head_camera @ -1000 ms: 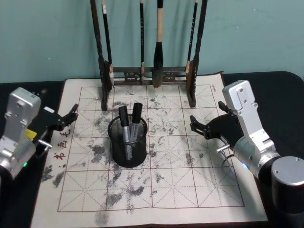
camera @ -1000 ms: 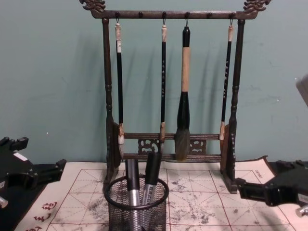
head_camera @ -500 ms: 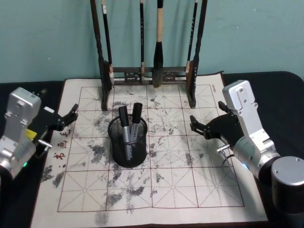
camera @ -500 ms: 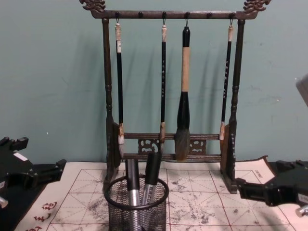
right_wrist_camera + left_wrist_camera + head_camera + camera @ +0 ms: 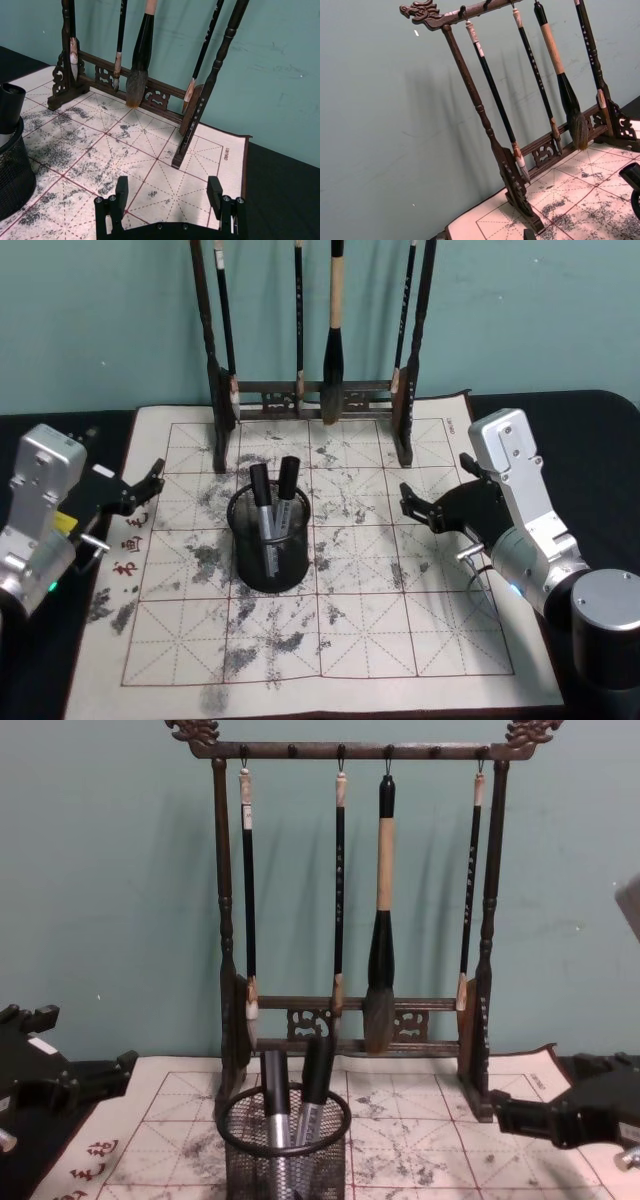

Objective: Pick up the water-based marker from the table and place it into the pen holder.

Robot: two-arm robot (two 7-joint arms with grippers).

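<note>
Two markers [image 5: 273, 502] stand near upright in the holder [image 5: 267, 548] at mid-mat, caps up; none lies on the mat [image 5: 330, 640]; the task looks done; the left end effector [image 5: 150, 481] and right end effector [image 5: 412, 502] flank the holder, both spread and empty, the left slightly nearer.

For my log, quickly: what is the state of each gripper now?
Left gripper: open, holding nothing.
Right gripper: open, holding nothing.
</note>
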